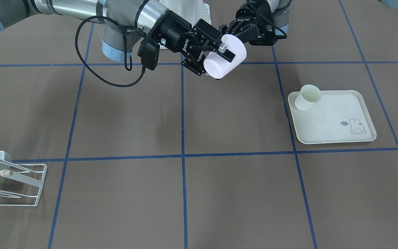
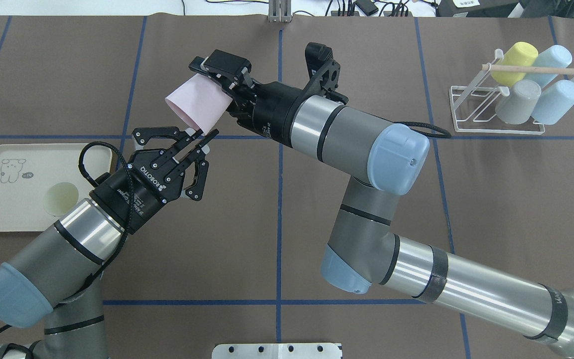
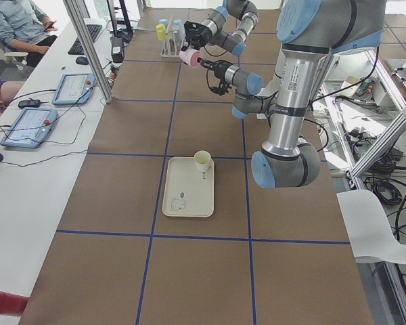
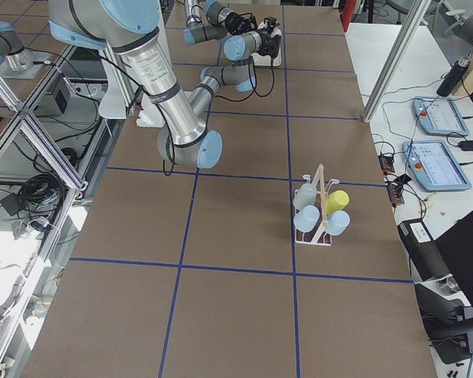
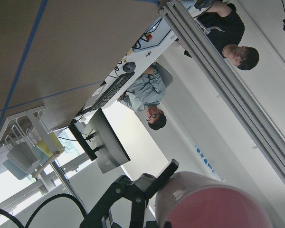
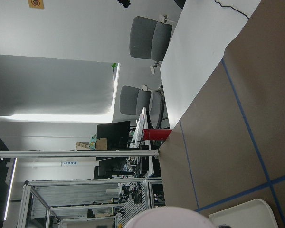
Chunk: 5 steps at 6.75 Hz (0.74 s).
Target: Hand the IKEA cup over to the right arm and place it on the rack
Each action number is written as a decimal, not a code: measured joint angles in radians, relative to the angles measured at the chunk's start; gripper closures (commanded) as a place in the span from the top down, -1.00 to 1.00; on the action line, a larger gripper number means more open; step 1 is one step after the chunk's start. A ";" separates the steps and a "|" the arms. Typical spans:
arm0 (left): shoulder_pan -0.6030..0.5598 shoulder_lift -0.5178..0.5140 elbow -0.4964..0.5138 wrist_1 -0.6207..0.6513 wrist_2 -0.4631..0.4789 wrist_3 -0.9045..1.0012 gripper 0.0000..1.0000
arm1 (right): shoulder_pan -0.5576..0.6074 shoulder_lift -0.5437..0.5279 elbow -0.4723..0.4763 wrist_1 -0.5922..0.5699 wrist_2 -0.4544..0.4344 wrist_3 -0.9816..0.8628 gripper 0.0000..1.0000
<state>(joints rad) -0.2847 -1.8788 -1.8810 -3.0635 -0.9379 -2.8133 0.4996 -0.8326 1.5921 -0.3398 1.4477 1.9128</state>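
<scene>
Overhead exterior: we find the pink cup point(image 2: 192, 107) well apart from the rack point(image 2: 491, 131), mouth facing away from it, right gripper point(image 2: 212, 87) clamped across its body, left gripper point(image 2: 198, 141) narrow on its rim.

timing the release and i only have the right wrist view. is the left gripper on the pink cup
observer: yes, overhead shows the left gripper with its fingertips at the near edge of the pink cup.
operator: and my right one
observer: the front view shows the right gripper with a finger on each side of the cup's body.
operator: what's on the rack
observer: the rack holds four cups: yellow, grey, two blue.
</scene>
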 measured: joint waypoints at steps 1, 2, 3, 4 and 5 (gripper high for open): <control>0.001 -0.003 -0.002 0.000 -0.001 0.025 1.00 | 0.006 0.001 -0.001 0.000 0.001 0.004 -1.00; 0.001 -0.004 -0.004 -0.001 -0.001 0.053 1.00 | 0.011 0.002 -0.001 0.000 0.001 0.007 -1.00; 0.001 -0.003 -0.007 -0.002 -0.002 0.065 1.00 | 0.016 0.002 -0.001 -0.001 0.002 0.008 -1.00; 0.001 -0.001 -0.009 -0.002 -0.002 0.070 1.00 | 0.025 0.001 -0.001 -0.001 0.005 0.009 -1.00; 0.000 0.003 -0.011 -0.003 -0.003 0.073 1.00 | 0.041 0.001 0.001 -0.001 0.012 0.011 -1.00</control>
<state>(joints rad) -0.2845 -1.8761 -1.8915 -3.0662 -0.9411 -2.7404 0.5411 -0.8318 1.5936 -0.3405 1.4597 1.9234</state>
